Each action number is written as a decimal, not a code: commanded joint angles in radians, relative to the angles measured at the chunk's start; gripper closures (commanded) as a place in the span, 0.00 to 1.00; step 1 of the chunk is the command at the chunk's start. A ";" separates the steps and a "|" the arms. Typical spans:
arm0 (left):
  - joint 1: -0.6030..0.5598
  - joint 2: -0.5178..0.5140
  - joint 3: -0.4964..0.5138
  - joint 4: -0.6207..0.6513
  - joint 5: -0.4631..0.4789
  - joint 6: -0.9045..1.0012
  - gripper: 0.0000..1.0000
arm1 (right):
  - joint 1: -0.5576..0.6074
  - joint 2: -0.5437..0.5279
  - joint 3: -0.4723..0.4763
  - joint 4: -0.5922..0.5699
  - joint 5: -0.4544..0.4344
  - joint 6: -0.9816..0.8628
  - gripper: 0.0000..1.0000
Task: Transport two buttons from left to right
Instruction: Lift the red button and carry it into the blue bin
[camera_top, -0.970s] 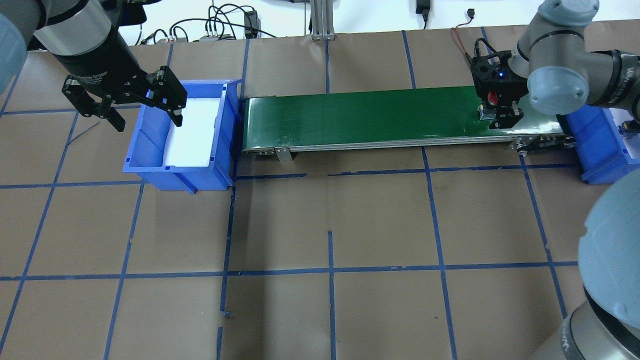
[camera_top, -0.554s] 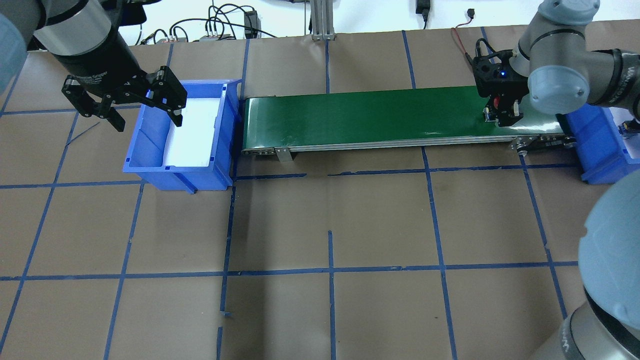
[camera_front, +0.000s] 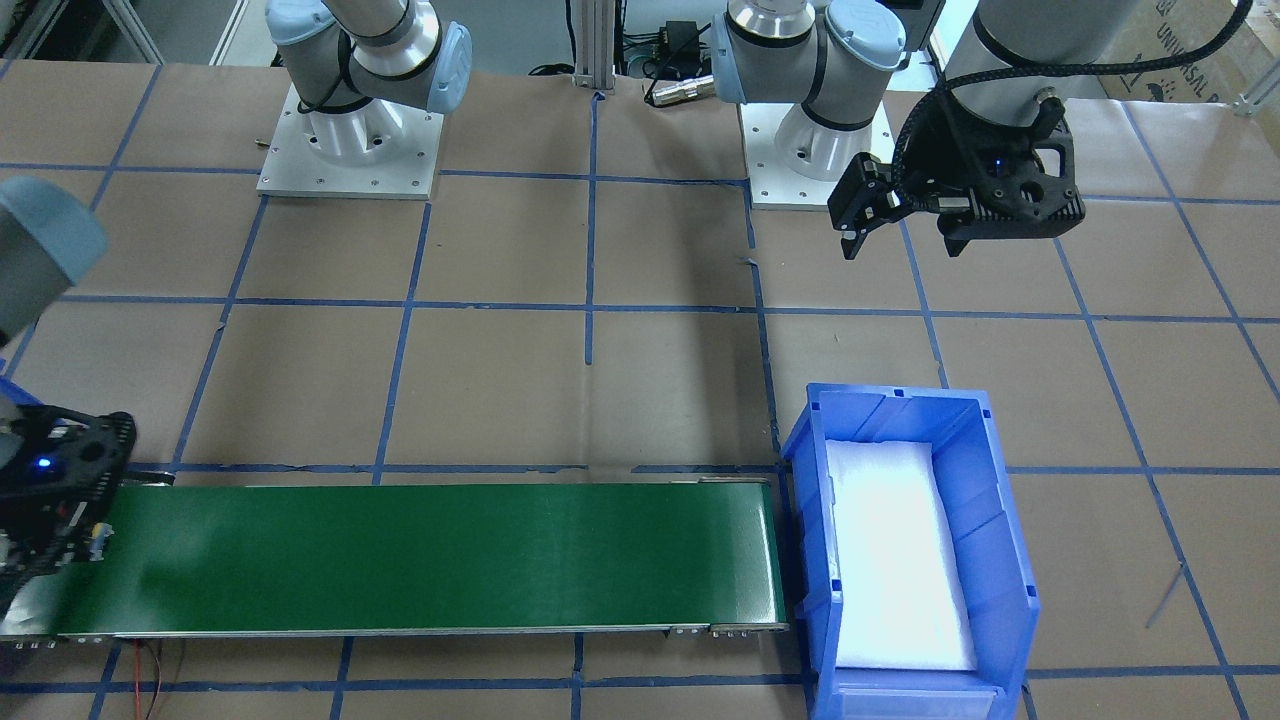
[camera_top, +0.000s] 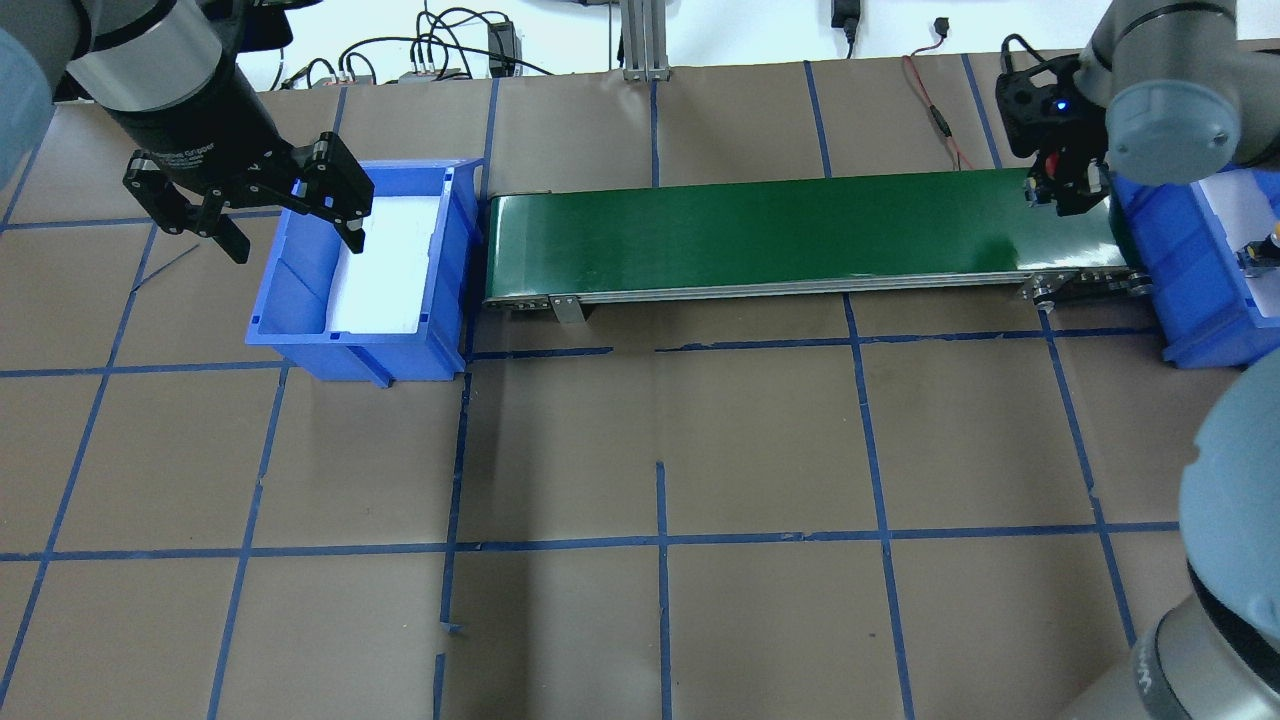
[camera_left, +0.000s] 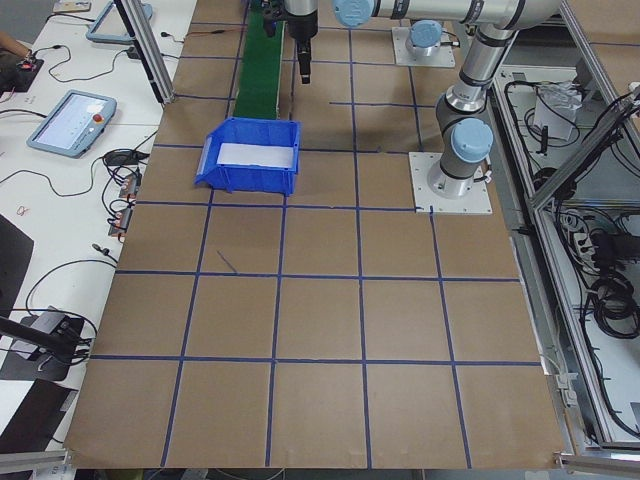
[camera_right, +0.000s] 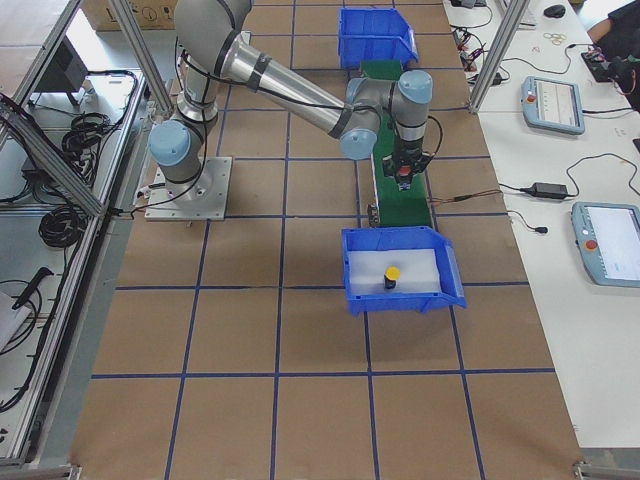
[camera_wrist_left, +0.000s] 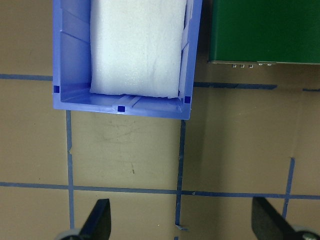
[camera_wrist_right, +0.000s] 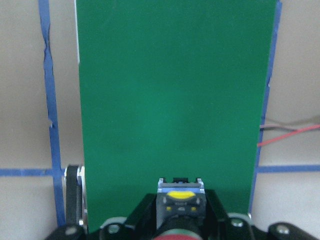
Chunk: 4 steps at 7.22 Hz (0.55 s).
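Starting at the right pincer (camera_top: 1065, 190): closed tight around the small push button with the red mushroom cap and black-and-metal body (camera_wrist_right: 179, 200). Held clear above the right end of the long green conveyor belt (camera_top: 760, 225), just left of the blue plastic bin on the right (camera_top: 1180, 300), not yet over it. In the wrist view, seen end-on: grey contact block with a yellow oval patch facing the belt, red cap blurred at the bottom edge.

Inside that bin, upright on a white foam pad (camera_right: 420, 265): the matching push button with the yellow mushroom cap (camera_right: 393, 272). Judged from that, half done: one of two delivered, the second lifted and nearly at the bin. Left to do, by the look of it: carry over the bin's left wall, lower beside the yellow one, let go.

Well away at the left pincer (camera_top: 295, 235): spread wide, gripping nothing, raised close to the other blue plastic bin (camera_top: 300, 340) at the belt's left end. Only a white foam liner (camera_top: 390, 270) to be seen in there, so probably no more fetching on that side. All on a brown paper-covered worktop (camera_top: 660, 450) gridded with blue tape.
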 joint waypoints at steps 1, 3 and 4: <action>0.000 0.000 0.000 0.000 0.000 0.000 0.00 | -0.164 0.004 -0.094 0.070 0.047 -0.223 0.92; 0.000 0.000 0.000 0.000 -0.001 0.002 0.00 | -0.300 0.088 -0.198 0.066 0.126 -0.464 0.92; 0.000 0.000 0.000 0.001 -0.001 0.002 0.00 | -0.320 0.127 -0.200 0.070 0.135 -0.477 0.92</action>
